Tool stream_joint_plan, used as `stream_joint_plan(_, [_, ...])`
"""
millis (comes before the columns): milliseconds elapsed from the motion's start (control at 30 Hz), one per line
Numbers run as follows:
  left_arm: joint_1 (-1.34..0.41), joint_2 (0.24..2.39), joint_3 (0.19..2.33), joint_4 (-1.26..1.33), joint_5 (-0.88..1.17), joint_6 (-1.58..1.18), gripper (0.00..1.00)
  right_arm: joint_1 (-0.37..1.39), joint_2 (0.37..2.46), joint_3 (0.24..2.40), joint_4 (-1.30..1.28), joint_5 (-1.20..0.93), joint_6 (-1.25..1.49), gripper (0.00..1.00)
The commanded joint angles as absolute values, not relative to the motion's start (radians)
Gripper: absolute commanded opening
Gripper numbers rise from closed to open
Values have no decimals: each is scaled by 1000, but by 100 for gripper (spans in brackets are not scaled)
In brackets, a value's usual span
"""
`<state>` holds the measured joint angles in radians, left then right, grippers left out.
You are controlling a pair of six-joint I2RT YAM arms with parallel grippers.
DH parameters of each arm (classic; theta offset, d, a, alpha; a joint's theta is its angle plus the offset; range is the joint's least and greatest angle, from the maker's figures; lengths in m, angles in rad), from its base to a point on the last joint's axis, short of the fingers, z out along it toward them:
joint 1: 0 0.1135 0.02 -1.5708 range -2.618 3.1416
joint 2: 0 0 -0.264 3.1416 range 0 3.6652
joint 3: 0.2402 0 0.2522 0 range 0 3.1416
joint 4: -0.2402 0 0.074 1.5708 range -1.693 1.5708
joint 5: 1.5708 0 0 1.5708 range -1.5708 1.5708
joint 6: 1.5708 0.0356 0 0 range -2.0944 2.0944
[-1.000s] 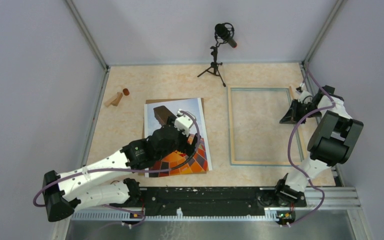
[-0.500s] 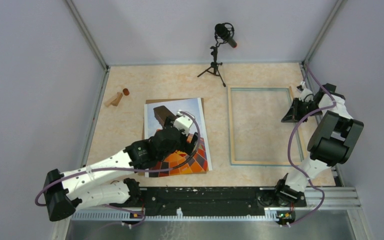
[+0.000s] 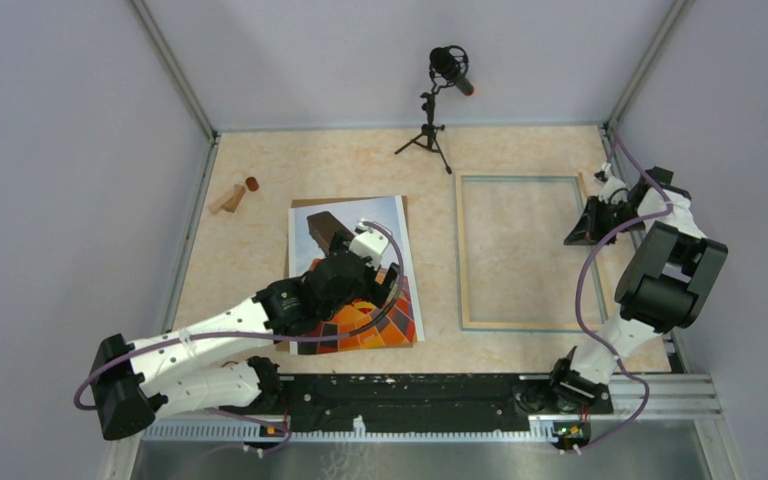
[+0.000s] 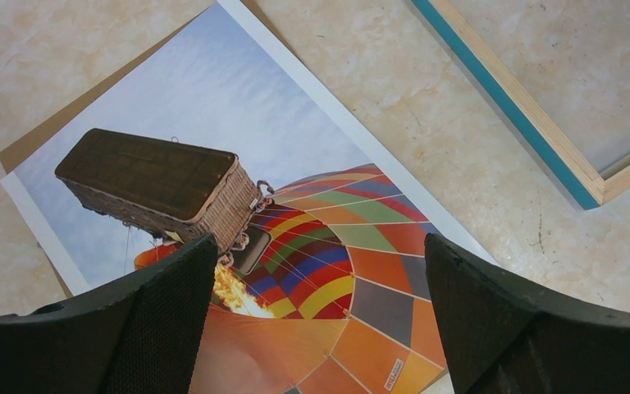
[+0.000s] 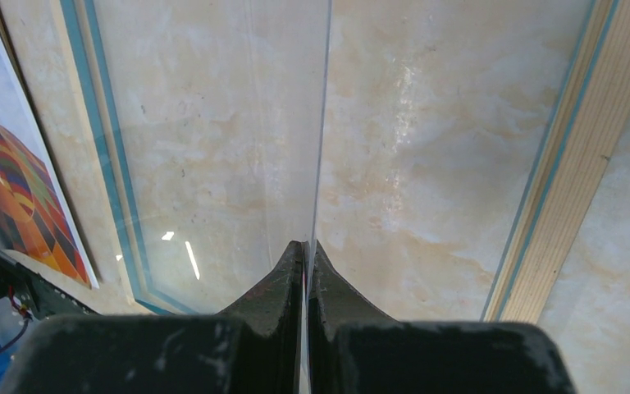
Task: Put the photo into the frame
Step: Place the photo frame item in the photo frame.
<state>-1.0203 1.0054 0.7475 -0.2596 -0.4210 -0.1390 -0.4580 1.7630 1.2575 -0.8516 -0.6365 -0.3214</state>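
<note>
The photo (image 3: 400, 310), a hot-air balloon print, lies face up left of centre on a brown backing board (image 3: 305, 204). My left gripper (image 3: 372, 288) hovers over it, open and empty. In the left wrist view the balloon print (image 4: 295, 180) shows between the wide-apart fingers (image 4: 164, 312). The frame (image 3: 463, 250), light wood with a blue face, lies flat at the right; one corner shows in the left wrist view (image 4: 509, 90). My right gripper (image 3: 575, 232) is at the frame's right side, shut on the edge of the clear pane (image 5: 321, 123), which slants over the frame (image 5: 574, 139).
A microphone on a small tripod (image 3: 438, 100) stands at the back centre. Small wooden pieces (image 3: 228, 198) and a dark red peg (image 3: 252, 183) lie at the back left. Walls close in the table on three sides.
My left arm has shifted slightly over the photo, still open. My right gripper has barely moved and stays shut on the pane.
</note>
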Motion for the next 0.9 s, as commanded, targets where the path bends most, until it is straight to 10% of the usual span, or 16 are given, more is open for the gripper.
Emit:
stream_joint_plan(0, [-1015, 992, 741, -206, -434, -131, 98, -486, 1708, 1258, -810, -611, -340, 0])
stream_joint_plan(867, [-1015, 995, 740, -201, -425, -131, 98, -495, 1721, 1238, -787, -662, -342, 0])
